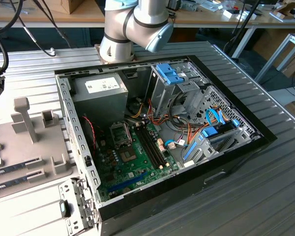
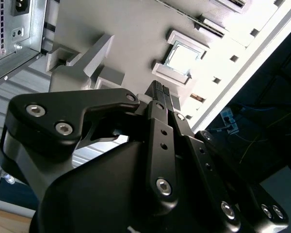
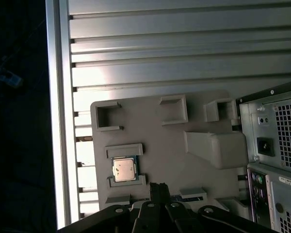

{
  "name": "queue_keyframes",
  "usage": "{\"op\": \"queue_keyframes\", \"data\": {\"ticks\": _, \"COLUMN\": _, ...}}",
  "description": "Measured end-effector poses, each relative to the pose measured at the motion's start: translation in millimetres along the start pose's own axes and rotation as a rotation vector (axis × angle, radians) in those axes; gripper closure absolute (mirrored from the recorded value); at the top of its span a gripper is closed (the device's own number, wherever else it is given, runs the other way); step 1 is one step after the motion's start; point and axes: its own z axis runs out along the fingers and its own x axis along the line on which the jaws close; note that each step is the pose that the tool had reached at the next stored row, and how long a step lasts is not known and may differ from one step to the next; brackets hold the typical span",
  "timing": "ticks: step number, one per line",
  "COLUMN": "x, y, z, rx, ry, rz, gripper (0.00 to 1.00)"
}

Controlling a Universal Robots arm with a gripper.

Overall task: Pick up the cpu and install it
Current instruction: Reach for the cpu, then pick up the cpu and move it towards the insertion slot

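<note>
The cpu (image 3: 124, 169), a small silver square with a thin green rim, lies flat in a framed pocket of the grey holder plate (image 3: 184, 111); the second wrist view shows the cpu (image 2: 183, 57) too. My gripper (image 3: 158, 187) hangs above the plate just beside the cpu's pocket, apart from the chip. Its two black fingers (image 2: 166, 104) are pressed together with nothing between them. In the exterior view the open computer case (image 1: 226, 162) holds the green motherboard (image 1: 132, 160) with the square metal socket frame (image 1: 121, 135).
A grey power-supply box (image 1: 101, 91) fills the case's back corner, and its rear panel (image 3: 276, 131) stands close beside the holder plate. Two memory sticks (image 1: 12, 169) lie in slots on the plate. Raised grey blocks (image 3: 216, 148) stick up from it. Ribbed metal table (image 3: 184, 48) surrounds everything.
</note>
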Motion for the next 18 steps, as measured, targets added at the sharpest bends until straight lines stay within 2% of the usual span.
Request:
{"op": "queue_keyframes", "data": {"ticks": 7, "x": 0.1, "y": 0.0, "z": 0.2, "rx": 0.0, "ry": 0.0, "rz": 0.0, "gripper": 0.89}}
{"op": "queue_keyframes", "data": {"ticks": 8, "x": 0.1, "y": 0.0, "z": 0.2, "rx": 0.0, "ry": 0.0, "rz": 0.0, "gripper": 0.84}}
{"op": "queue_keyframes", "data": {"ticks": 9, "x": 0.1, "y": 0.0, "z": 0.2, "rx": 0.0, "ry": 0.0, "rz": 0.0, "gripper": 0.84}}
{"op": "queue_keyframes", "data": {"ticks": 11, "x": 0.1, "y": 0.0, "z": 0.2, "rx": 0.0, "ry": 0.0, "rz": 0.0, "gripper": 0.71}}
{"op": "queue_keyframes", "data": {"ticks": 12, "x": 0.1, "y": 0.0, "z": 0.2, "rx": 0.0, "ry": 0.0, "rz": 0.0, "gripper": 0.59}}
{"op": "queue_keyframes", "data": {"ticks": 13, "x": 0.1, "y": 0.0, "z": 0.2, "rx": 0.0, "ry": 0.0, "rz": 0.0, "gripper": 0.59}}
{"op": "queue_keyframes", "data": {"ticks": 14, "x": 0.2, "y": 0.0, "z": 0.3, "rx": 0.0, "ry": 0.0, "rz": 0.0, "gripper": 0.52}}
{"op": "queue_keyframes", "data": {"ticks": 18, "x": 0.2, "y": 0.0, "z": 0.3, "rx": 0.0, "ry": 0.0, "rz": 0.0, "gripper": 0.52}}
